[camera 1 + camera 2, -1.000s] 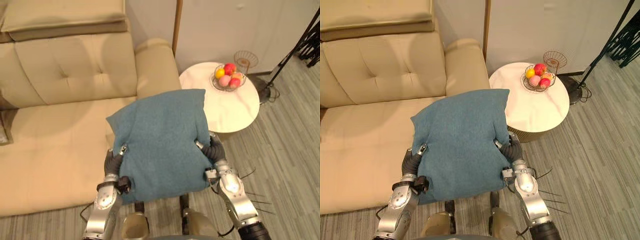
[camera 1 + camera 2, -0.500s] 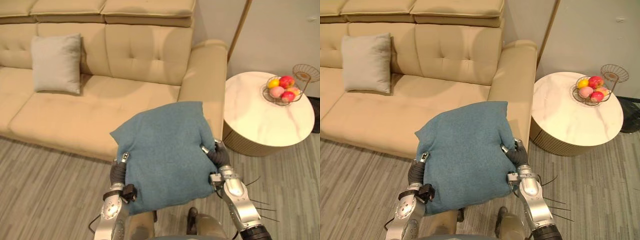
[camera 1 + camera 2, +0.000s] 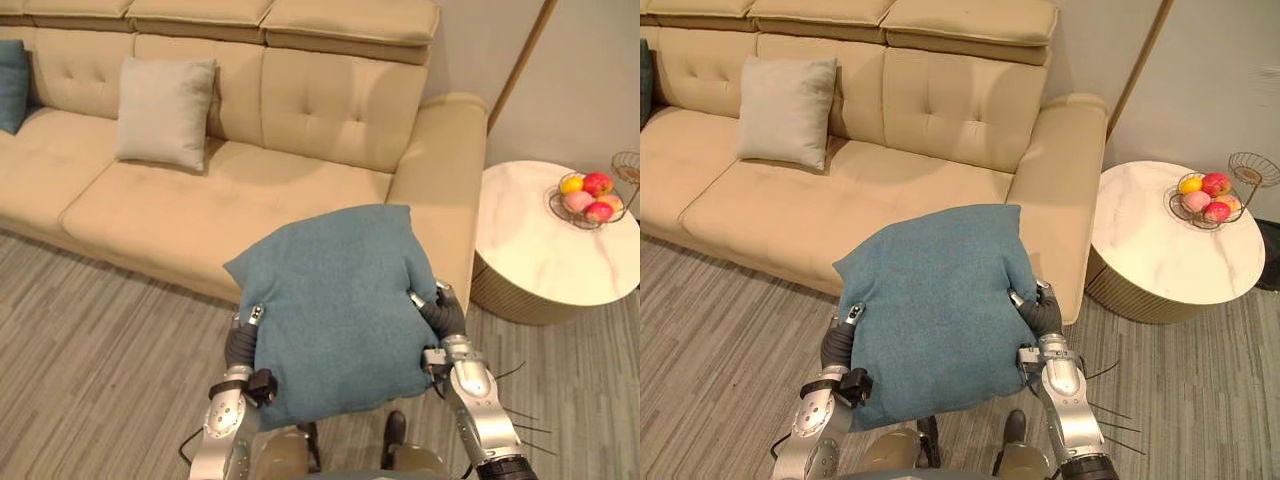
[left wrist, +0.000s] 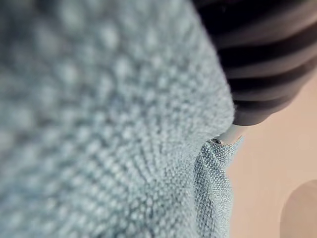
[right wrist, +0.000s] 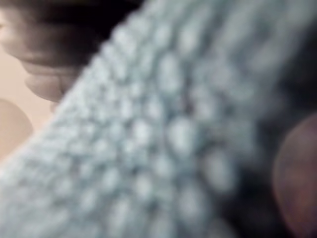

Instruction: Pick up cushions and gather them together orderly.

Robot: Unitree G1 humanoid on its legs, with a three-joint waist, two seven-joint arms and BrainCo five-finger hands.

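Teal cushion [image 3: 335, 305]: held up off the floor, gripped by the left robot hand [image 3: 240, 342] and the right robot hand [image 3: 443, 318], one pinching each side edge, face up and slightly skewed. Woven cloth, coarse grain in both wrist views, so probably grippy rather than slick. Judged light and soft; it bulges and dents at the two contact points and would sag if held by one corner. Nothing fragile about it. Best hold looks like the present one: opposite edges, about mid-height, even pinching pressure so it does not fold or slip down. State of both robot hands: both are mostly closed on the cushion, the dark ribbed backs and a bit of silver showing at its edges. Left wrist view shows the cloth pressed right up against the ribbed cover. Sofa [image 3: 200, 215] lies ahead of both robot hands, its seat just beyond the cushion's far edge. Grey cushion [image 3: 165, 112] leans on the backrest, well apart, ahead and left of the left robot hand; a dark blue cushion [image 3: 12, 85] sits further left. Likely gathering spot is beside those. Round side table [image 3: 545, 250] with fruit bowl [image 3: 588, 198] stands ahead-right of the right robot hand.
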